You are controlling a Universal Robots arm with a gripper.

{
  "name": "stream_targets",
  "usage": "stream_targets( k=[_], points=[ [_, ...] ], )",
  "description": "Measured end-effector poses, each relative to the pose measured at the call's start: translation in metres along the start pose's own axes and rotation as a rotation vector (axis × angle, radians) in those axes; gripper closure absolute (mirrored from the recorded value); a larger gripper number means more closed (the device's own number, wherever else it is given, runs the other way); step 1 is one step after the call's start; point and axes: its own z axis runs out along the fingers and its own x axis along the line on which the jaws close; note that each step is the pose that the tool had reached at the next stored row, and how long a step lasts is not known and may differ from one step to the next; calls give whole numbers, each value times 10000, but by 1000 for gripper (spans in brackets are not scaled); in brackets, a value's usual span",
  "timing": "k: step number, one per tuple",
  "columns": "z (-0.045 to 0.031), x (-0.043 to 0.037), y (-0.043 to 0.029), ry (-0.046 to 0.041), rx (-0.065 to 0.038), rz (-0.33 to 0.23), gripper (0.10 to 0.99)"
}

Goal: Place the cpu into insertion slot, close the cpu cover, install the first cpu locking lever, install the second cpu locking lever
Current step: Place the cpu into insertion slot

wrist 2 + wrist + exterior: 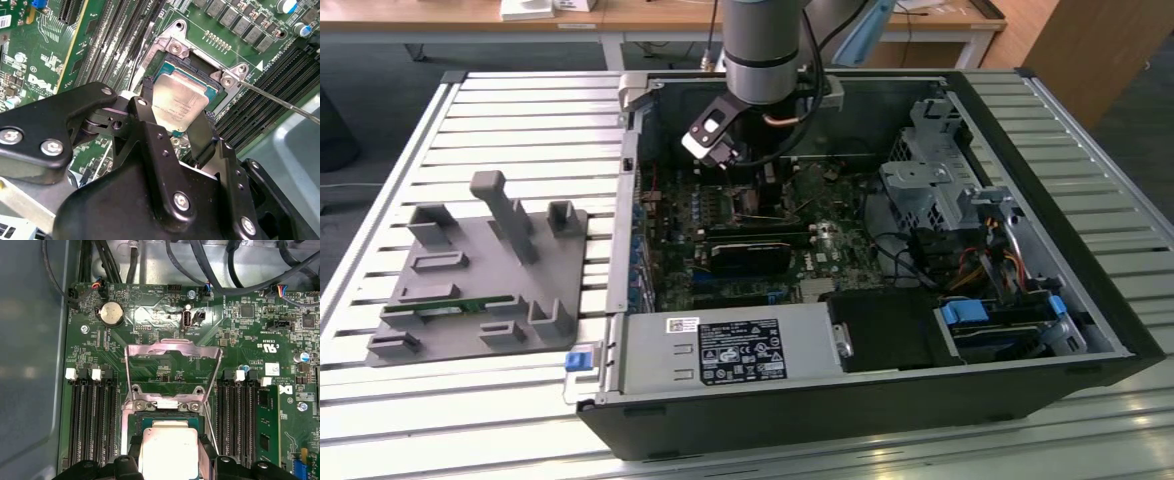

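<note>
In both wrist views my gripper (177,114) (169,446) is shut on the cpu (180,100) (169,450), a flat square chip with a silvery-tan top, one black finger on each of two opposite edges. The chip hangs just over the insertion slot (194,66) (165,418), slightly tilted, with the slot's dark edge and silver rim showing beyond it. The cpu cover (172,346), a thin silver frame, stands swung open past the slot. One thin wire locking lever (280,101) sticks out beside the slot, unlatched. In the exterior view the gripper (720,152) is low inside the open computer case (854,400).
Long black memory slots (90,425) (240,420) flank the socket on both sides. A black card (750,250) lies across the board nearer the case front. Cables and a drive cage (941,185) fill the exterior view's right. A grey fixture plate (480,275) sits on the slatted table.
</note>
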Motion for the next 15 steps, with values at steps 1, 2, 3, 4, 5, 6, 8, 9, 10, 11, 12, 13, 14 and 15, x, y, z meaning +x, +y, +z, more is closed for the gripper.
stream_targets(
  k=[1,2,3,4,5,6,8,9,10,11,12,13,14,15],
  points=[
    [6,3,0,-1,3,-1,561],
    [12,5,-1,-1,5,-1,561],
    [18,6,-1,-1,7,-1,561],
    [23,8,-2,-1,9,0,561],
    [29,10,-2,0,11,0,561],
    [35,11,-3,-1,11,-1,561],
    [46,14,-4,0,13,0,561],
    [51,16,-4,-1,14,0,561],
    [57,19,-5,0,15,0,561],
    [61,22,-5,-2,17,0,561],
    [65,24,-6,-4,19,-1,561],
    [68,26,-6,-6,22,-2,561],
    [69,26,-6,-6,22,-2,561],
    [70,26,-6,-5,21,-2,561]
  ],
)
